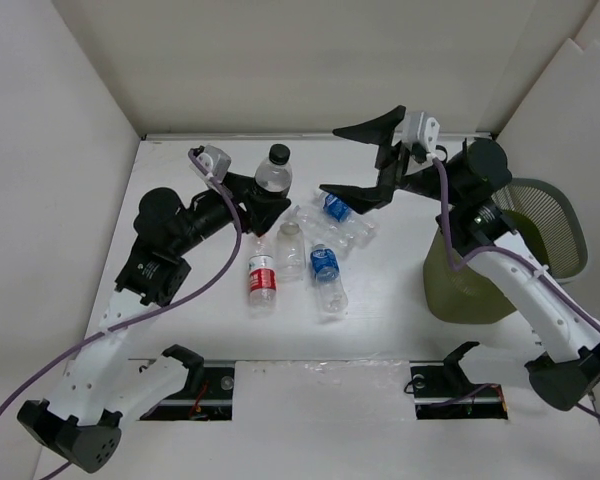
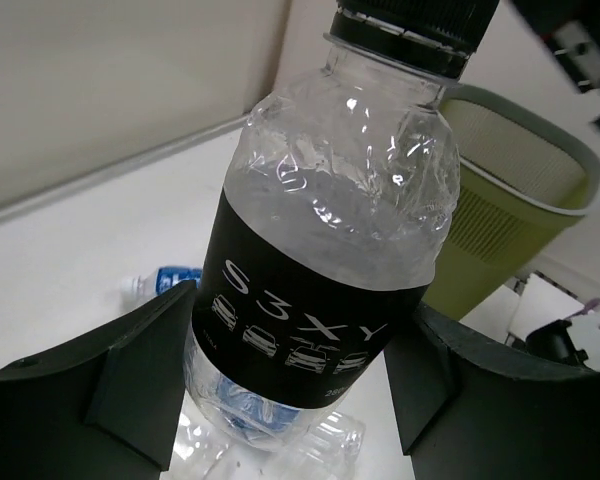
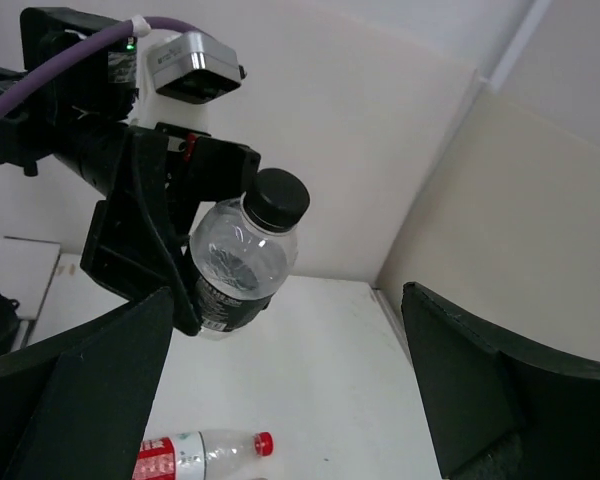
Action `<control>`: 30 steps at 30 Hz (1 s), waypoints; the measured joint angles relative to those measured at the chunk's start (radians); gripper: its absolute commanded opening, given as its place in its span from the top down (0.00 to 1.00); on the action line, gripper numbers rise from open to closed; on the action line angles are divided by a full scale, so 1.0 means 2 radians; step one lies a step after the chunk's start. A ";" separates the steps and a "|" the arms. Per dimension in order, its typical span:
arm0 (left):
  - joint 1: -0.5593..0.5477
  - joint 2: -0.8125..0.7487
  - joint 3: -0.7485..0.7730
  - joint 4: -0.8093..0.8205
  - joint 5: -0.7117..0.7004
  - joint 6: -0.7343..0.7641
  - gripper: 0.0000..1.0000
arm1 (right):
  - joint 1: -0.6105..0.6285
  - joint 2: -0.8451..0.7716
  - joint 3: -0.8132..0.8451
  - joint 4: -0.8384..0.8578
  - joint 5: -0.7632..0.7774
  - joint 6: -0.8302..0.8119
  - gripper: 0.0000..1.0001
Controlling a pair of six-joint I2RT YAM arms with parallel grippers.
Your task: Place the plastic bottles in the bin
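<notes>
My left gripper (image 1: pixel 269 196) is shut on a clear bottle (image 1: pixel 273 172) with a black cap and a dark label, held above the table's back middle. In the left wrist view the bottle (image 2: pixel 320 260) stands between the two pads (image 2: pixel 140 370). My right gripper (image 1: pixel 330 160) is open wide and empty, raised to the right of that bottle, which shows in its view (image 3: pixel 238 262). Several bottles lie on the table: a red-labelled one (image 1: pixel 262 281), a plain one (image 1: pixel 290 245), two blue-labelled ones (image 1: pixel 326 270) (image 1: pixel 335 208). The olive-green bin (image 1: pixel 480 285) stands at the right.
The bin's grey mesh rim (image 1: pixel 558 215) sits under my right arm; it also shows in the left wrist view (image 2: pixel 515 185). White walls close the back and both sides. The red-capped bottle (image 3: pixel 195 455) lies below my left gripper.
</notes>
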 measured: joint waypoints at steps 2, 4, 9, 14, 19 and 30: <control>-0.001 -0.001 0.000 0.023 0.029 0.004 1.00 | 0.000 0.009 0.000 0.016 -0.008 0.016 0.01; -0.001 0.000 0.000 0.041 0.056 0.005 1.00 | 0.001 0.015 0.000 0.027 -0.014 0.027 0.01; -0.001 0.000 -0.007 0.079 0.108 0.004 1.00 | 0.027 0.029 0.000 0.057 -0.028 0.045 0.01; -0.001 0.006 -0.008 0.091 0.137 0.004 1.00 | 0.057 0.049 0.000 0.066 -0.038 0.052 0.01; -0.001 0.006 -0.008 0.098 0.148 0.004 1.00 | 0.082 0.068 0.000 0.071 -0.038 0.055 0.06; 0.002 0.002 -0.011 0.107 0.169 0.001 0.91 | 0.104 0.096 -0.001 0.129 -0.041 0.087 1.00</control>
